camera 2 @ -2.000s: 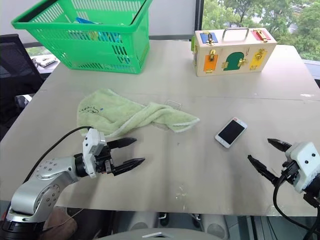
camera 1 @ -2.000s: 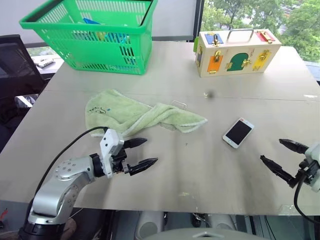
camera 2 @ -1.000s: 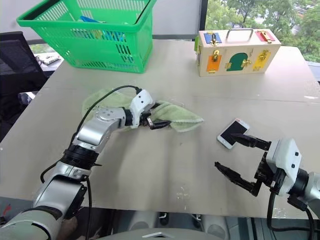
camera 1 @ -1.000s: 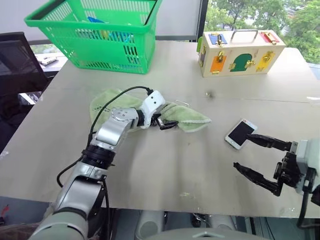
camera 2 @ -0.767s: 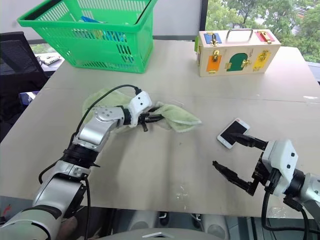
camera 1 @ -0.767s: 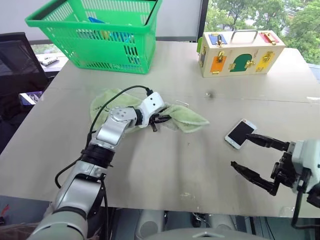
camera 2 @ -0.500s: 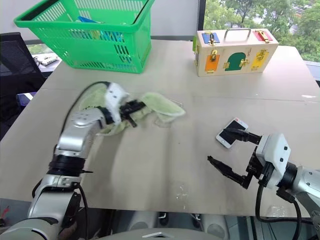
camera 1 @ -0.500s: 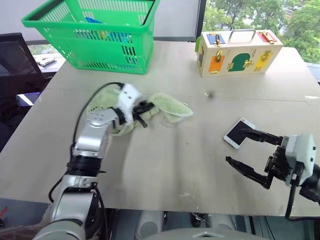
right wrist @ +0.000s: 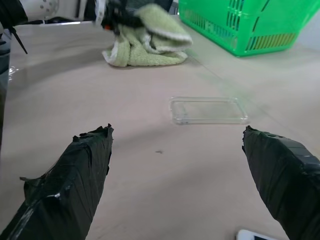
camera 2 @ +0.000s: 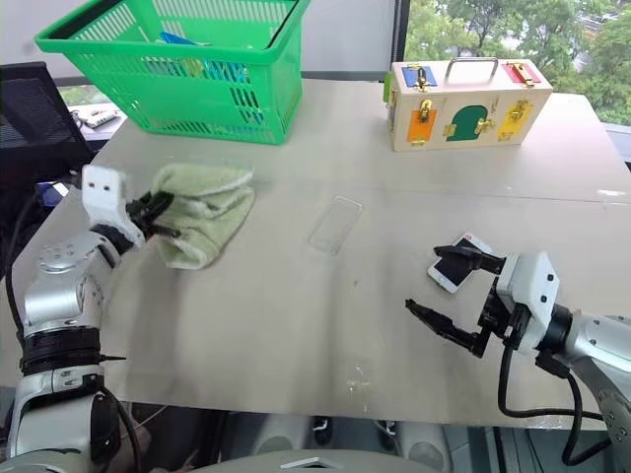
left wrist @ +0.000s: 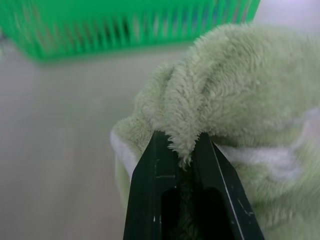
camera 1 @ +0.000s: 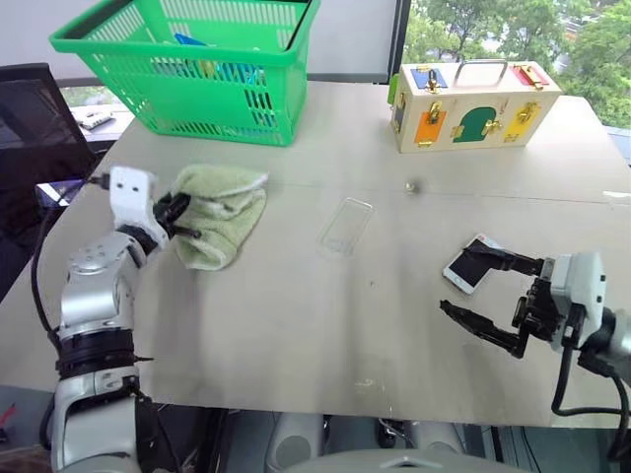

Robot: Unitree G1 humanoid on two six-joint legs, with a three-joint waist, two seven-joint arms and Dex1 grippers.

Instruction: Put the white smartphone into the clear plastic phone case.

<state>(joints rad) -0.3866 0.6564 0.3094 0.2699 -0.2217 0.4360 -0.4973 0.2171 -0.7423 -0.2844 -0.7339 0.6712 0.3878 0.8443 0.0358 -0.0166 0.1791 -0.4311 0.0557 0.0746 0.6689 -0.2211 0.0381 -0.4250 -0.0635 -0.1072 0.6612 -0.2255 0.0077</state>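
Tabletop, white smartphone [camera 1: 471, 263] lying diagonally, flat

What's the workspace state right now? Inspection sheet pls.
Surface: table, pale, bare mid-area.
Job's things: case flat, mid-table; phone flat, screen up, apart from the case.
Clutter: towel bunched; basket; latch box; small dark speck.
Grippers: left gripper shut on the towel; right gripper open, by the phone.
Cables: black cable on the right arm.
Surroundings: window with trees; chair.
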